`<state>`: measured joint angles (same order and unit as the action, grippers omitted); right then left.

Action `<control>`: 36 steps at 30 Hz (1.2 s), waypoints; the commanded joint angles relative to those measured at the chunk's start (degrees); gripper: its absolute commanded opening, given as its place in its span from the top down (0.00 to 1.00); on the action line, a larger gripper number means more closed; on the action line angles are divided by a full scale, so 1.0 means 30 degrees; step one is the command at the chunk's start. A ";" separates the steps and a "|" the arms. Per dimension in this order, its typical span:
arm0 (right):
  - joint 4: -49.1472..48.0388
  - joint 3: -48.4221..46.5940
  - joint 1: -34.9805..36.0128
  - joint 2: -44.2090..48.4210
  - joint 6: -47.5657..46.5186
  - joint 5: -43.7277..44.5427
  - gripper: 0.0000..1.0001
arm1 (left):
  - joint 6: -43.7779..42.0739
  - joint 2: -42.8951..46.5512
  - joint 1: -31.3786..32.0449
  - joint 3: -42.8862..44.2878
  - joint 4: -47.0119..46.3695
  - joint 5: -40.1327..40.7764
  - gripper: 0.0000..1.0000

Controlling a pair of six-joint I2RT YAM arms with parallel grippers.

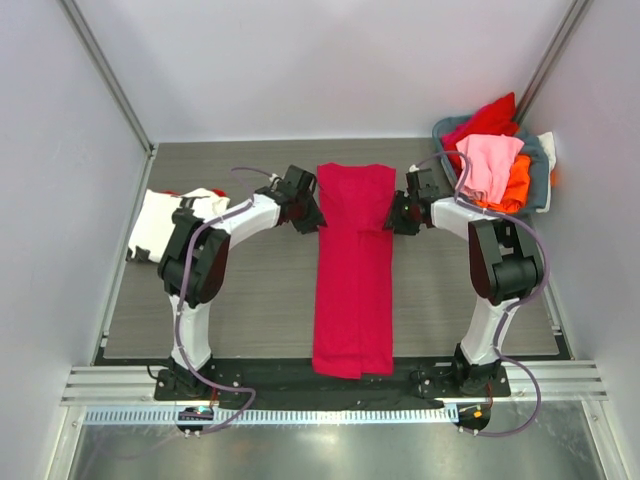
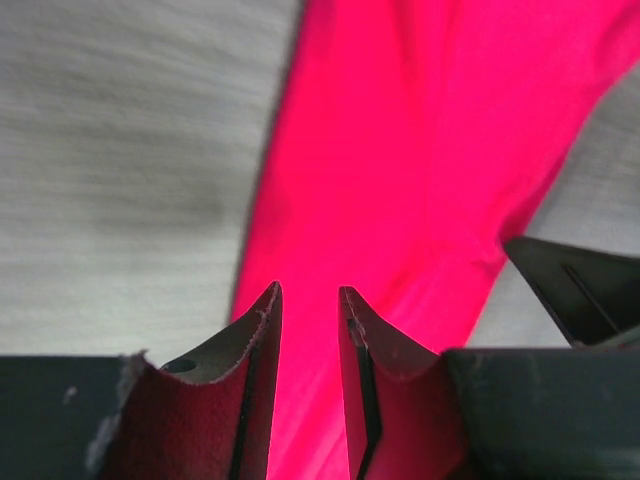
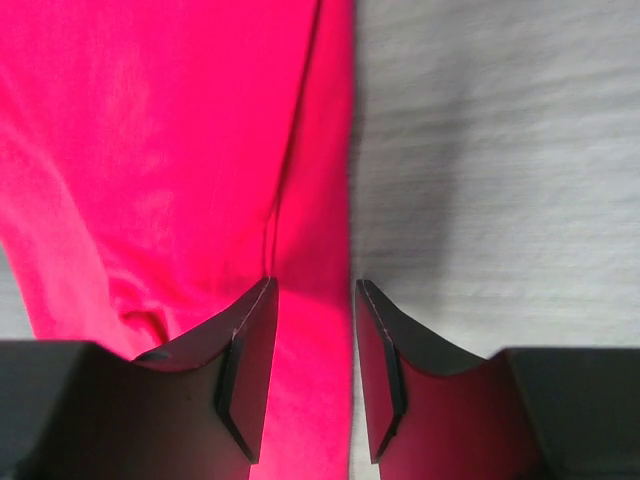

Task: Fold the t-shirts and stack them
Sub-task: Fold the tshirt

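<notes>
Your crimson shirt (image 1: 352, 270) lies in a long narrow strip down the middle of the surface (image 1: 250, 300), its near end lapping onto the black base rail. Your left tool (image 2: 309, 290) sits at the shirt's left edge and your right tool (image 3: 315, 283) at its right edge, both toward the far end, each released with fingers apart and nothing gripped. A white shirt (image 1: 165, 225) lies at the surface's left edge, and red, pink and orange shirts (image 1: 490, 165) are heaped in the basket (image 1: 540, 170) at the far right corner.
</notes>
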<state>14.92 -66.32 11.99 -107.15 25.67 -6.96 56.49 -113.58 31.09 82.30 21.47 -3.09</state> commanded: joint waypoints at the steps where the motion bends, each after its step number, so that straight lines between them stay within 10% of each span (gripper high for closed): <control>1: -0.0724 -0.0860 -0.0333 -0.0550 0.0115 -0.0258 0.58 | -0.0343 -0.0839 -0.0665 0.0924 0.0020 -0.0170 0.70; 13: -0.0695 -0.2149 -0.0568 -0.2338 0.0027 -0.0112 0.77 | -0.0519 -0.4968 -0.1369 0.4322 0.0137 -0.1400 0.73; 18: -0.0695 -0.2851 -0.0656 -0.2924 0.0261 -0.0140 0.99 | -0.0083 -0.6084 -0.1954 0.5114 -0.0535 -0.2131 1.00; 30: -0.0081 -0.8736 -0.0744 -0.7199 0.1549 -0.0140 0.98 | -0.0692 -0.9241 -0.4035 0.9970 -0.0658 -0.2429 0.98; 32: 0.0095 -1.0080 -0.0861 -0.7988 0.1900 -0.0431 0.85 | -0.1338 -1.0386 -0.4240 1.3151 0.0717 -0.2599 0.86; 33: 0.0270 -1.0466 -0.0861 -0.8080 0.2047 -0.0520 0.59 | -0.1456 -1.1233 -0.4357 1.4244 0.1216 -0.2892 0.81; 36: 0.0448 -1.0414 -0.0861 -0.6947 0.2019 -0.0813 0.47 | -0.1924 -1.0373 -0.4621 1.4876 0.2626 -0.2956 0.71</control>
<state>12.53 -97.03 9.85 -129.64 31.09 -9.54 54.19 -146.82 18.15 124.90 22.13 -12.29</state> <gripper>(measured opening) 0.506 0.265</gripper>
